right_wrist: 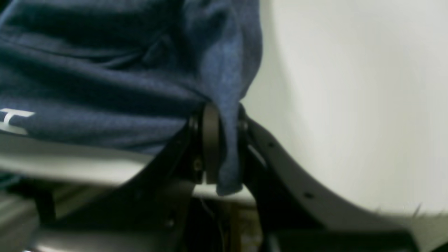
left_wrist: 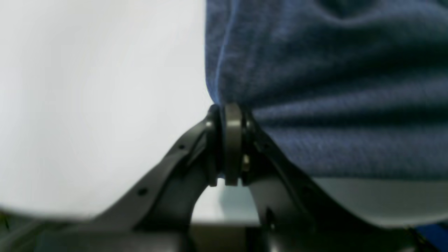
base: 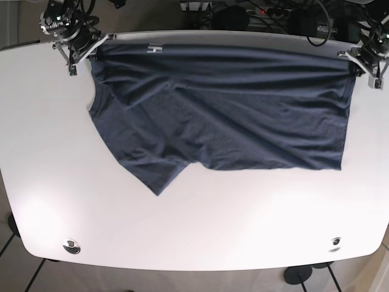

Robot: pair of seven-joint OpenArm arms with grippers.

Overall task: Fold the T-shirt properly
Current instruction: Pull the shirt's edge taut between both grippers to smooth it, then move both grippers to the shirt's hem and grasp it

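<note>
Dark blue knit T-shirt spread across the white round-cornered table, long axis left to right, its loose body lying toward the near edge. At the far edge, the right gripper and left gripper each pinch one corner, the edge between them taut.

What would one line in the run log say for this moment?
left gripper: shut on T-shirt corner | right gripper: shut on other corner | shirt stretched between them on white table
</note>
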